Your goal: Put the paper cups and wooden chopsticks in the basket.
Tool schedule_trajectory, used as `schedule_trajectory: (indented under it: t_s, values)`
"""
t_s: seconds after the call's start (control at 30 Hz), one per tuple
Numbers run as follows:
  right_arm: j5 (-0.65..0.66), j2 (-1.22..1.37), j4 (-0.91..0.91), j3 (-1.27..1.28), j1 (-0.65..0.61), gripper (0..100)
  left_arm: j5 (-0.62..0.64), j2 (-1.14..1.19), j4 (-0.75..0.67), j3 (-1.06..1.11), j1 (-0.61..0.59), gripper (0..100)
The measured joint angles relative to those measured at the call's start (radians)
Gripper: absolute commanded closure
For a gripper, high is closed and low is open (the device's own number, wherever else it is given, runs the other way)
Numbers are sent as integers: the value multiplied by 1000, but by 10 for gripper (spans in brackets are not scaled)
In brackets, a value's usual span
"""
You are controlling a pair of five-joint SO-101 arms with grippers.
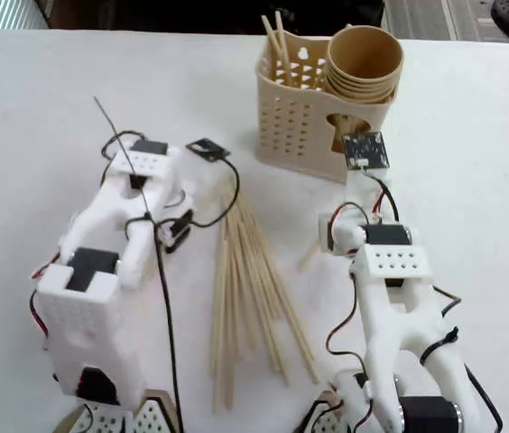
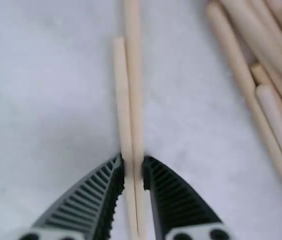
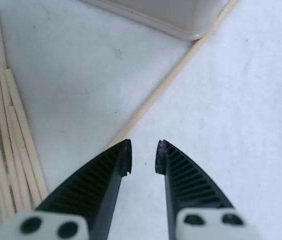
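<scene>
- Our left gripper [image 2: 133,164] sits closest to its own camera. Its black ribbed jaws are drawn narrow onto a pair of chopsticks [image 2: 131,100], which lie side by side and run straight out from the wrist.
- We cannot tell whether that pair is lifted off the table [image 1: 56,90] or resting on it.
- Just beside the pair is the loose pile [image 1: 247,289], fanned out on the table between our two arms. Its long axis runs from us toward the basket [image 1: 291,117], and the left gripper is at the pile's left edge.
- Upright at the far side of the table, the basket is ahead of the right arm, forward and to the right of the left gripper.
- Inside the basket a stack of paper cups [image 1: 365,59] fills the right half, and a few standing chopsticks [image 1: 277,41] poke out of the left half.
- Our right gripper [image 3: 143,152] hangs low near the basket's foot, its jaws slightly parted with nothing between them.
- A single chopstick [image 3: 173,77] slants from the basket's base to the outer side of one finger of that gripper, not into the gap.
- We judge the cups done and most of the chopsticks left to move.
- The held pair lies flat while the basket opens upward, so we expect it needs tipping toward upright as it travels forward and right.
- The right arm is nearer the single chopstick, but would need a sideways shift to straddle it.
</scene>
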Motion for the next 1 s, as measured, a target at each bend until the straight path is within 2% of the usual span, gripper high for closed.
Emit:
schedule_trajectory:
  t_s: [0.13,0.33,0.7,0.87,1.0]
  values:
    - [0,0,0,0,0,905,-2,0,15,0,0,978]
    - [0,0,0,0,0,905,-54,-31,110,-35,-20,978]
    - [0,0,0,0,0,905,-57,-331,195,-60,-58,978]
    - [0,0,0,0,0,905,-49,-434,198,-193,-58,978]
    - [0,0,0,0,0,905,25,-463,196,-382,-44,978]
